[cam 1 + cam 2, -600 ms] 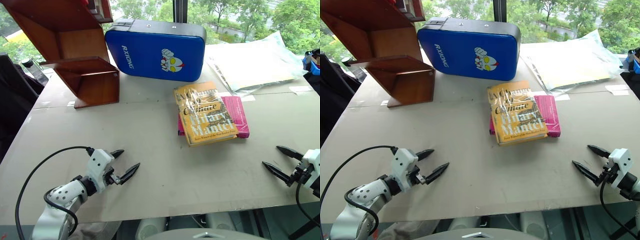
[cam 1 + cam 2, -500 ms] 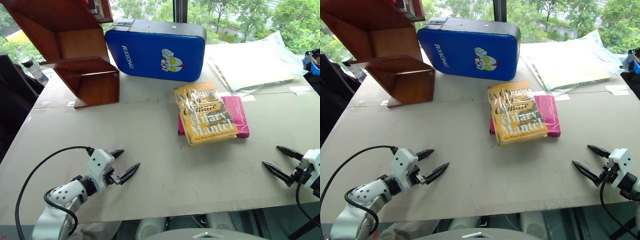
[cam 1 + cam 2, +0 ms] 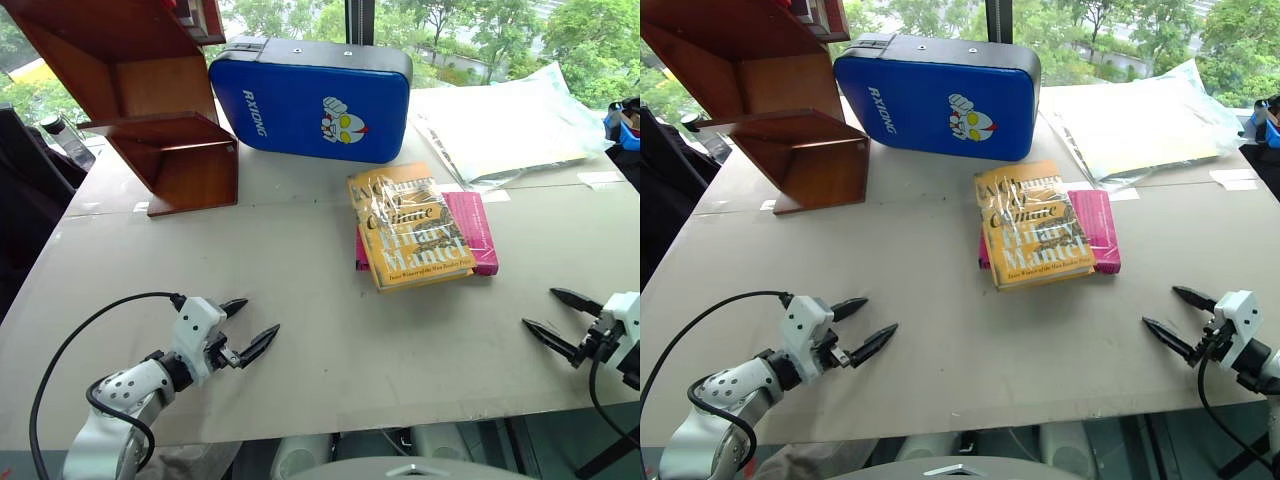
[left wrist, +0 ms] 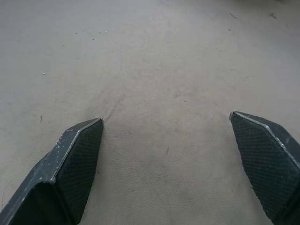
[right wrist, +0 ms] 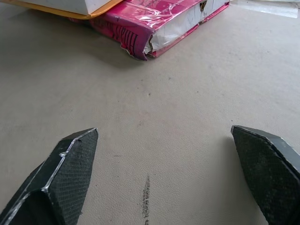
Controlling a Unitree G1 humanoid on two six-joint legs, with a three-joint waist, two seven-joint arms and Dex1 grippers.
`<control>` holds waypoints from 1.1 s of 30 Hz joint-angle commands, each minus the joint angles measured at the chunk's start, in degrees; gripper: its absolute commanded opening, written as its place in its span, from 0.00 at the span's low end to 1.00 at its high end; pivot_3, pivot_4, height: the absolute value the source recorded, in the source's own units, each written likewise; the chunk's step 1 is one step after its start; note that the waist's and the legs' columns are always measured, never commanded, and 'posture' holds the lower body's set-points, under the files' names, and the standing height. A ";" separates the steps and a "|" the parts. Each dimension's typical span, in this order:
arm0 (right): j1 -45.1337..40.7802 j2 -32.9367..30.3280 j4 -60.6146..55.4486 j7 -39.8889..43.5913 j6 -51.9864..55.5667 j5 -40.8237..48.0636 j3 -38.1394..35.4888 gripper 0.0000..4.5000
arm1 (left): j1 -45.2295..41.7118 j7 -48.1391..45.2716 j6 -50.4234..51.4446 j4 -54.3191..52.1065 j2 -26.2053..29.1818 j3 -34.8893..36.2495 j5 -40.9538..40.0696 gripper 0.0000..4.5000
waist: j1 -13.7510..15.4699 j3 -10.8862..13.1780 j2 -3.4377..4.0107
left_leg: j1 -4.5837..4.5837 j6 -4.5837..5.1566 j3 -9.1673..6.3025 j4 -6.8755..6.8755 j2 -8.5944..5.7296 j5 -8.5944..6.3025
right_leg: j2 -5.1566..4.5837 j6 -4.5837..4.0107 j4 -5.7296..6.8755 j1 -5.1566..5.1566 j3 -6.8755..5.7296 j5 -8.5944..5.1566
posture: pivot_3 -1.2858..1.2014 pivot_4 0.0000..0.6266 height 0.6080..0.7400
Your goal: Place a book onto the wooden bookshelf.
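The yellow-orange book (image 3: 408, 228) with cream lettering lies flat mid-table, on top of a magenta-pink book (image 3: 474, 232). The reddish-brown wooden bookshelf (image 3: 150, 100) stands at the far left of the table, its compartments open. My left gripper (image 3: 256, 326) is open near the table's front left, nothing between its fingers (image 4: 75, 154). My right gripper (image 3: 550, 316) is open near the front right, a short way from the books. In the right wrist view the pink book (image 5: 159, 23) and the yellow book's corner (image 5: 70, 5) lie ahead of the open fingers.
A blue padded case (image 3: 315, 98) stands behind the books, beside the shelf. Clear plastic sheeting (image 3: 500, 125) lies at the far right. Bare grey tabletop (image 3: 300, 260) stretches between the grippers and the books.
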 commanded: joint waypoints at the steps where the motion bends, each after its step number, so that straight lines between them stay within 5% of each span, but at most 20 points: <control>1: 0.43 -0.35 -1.68 -1.60 1.88 -0.20 -0.30 1.00 | 1.66 -1.39 1.55 1.85 -0.21 0.86 -1.19 0.99 | -0.01 0.00 -0.01 | 0.00 0.00 0.01 0.00 0.00 0.00 | 0.00 0.00 0.00 0.00 0.01 0.00 | 0.52 0.24 1.00; 9: 0.44 -0.51 -3.71 -5.48 3.65 -1.93 -0.37 1.00 | -4.28 -5.33 1.66 6.66 2.20 0.43 -0.85 0.99 | 0.21 0.00 -0.02 | -0.02 0.00 0.05 0.23 -0.06 0.00 | 0.00 0.01 0.09 0.01 0.02 0.02 | 0.52 0.24 1.00; 15: -2.01 1.32 -16.26 -19.25 13.70 -5.15 0.92 1.00 | -11.48 -8.19 7.04 4.34 4.88 0.73 -4.59 0.99 | 0.60 0.03 -0.02 | -0.09 0.00 -0.06 0.43 0.00 0.01 | -0.01 -0.08 0.19 0.02 -0.05 0.08 | 0.52 0.24 1.00; 19: -7.17 0.34 -24.03 -28.34 24.83 -6.05 0.61 1.00 | -19.63 -9.75 11.09 3.12 7.08 0.69 -6.46 0.99 | 0.75 0.13 -0.08 | -0.28 -0.01 -0.01 0.71 0.11 0.01 | 0.33 -0.10 0.24 -0.02 -0.11 0.12 | 0.52 0.24 1.00; 26: -21.39 -4.30 -24.63 -31.34 35.36 -4.89 1.03 1.00 | -26.98 -12.32 16.92 -1.62 11.80 2.11 -10.34 0.99 | 0.38 0.34 -0.30 | -0.67 -0.05 0.10 0.71 0.06 -0.03 | 0.34 -0.05 0.04 -0.32 0.00 0.38 | 0.52 0.24 1.00; 29: -29.02 -4.58 -18.80 -30.95 36.30 -7.07 4.76 0.81 | -28.54 -12.85 18.54 -3.86 13.71 3.58 -12.09 1.00 | 0.02 0.50 -0.53 | -0.94 -0.05 0.01 0.72 0.07 -0.02 | 0.38 -0.06 0.05 -0.55 -0.07 0.40 | 0.52 0.24 1.00; 32: -35.57 -3.88 -10.21 -30.61 34.89 -10.90 9.30 0.47 | -28.64 -14.32 20.71 -6.40 16.06 5.12 -14.31 1.00 | -0.06 0.56 -0.63 | -0.93 -0.05 -0.01 0.73 0.08 -0.02 | 0.39 -0.07 0.05 -0.55 -0.09 0.40 | 0.52 0.24 1.00; 33: -37.12 -3.67 -7.79 -30.23 34.13 -11.94 10.64 0.43 | -28.54 -14.58 21.35 -7.11 16.69 5.59 -14.87 1.00 | -0.08 0.58 -0.66 | -0.94 -0.05 0.00 0.73 0.08 -0.02 | 0.39 -0.08 0.05 -0.55 -0.09 0.40 | 0.52 0.24 1.00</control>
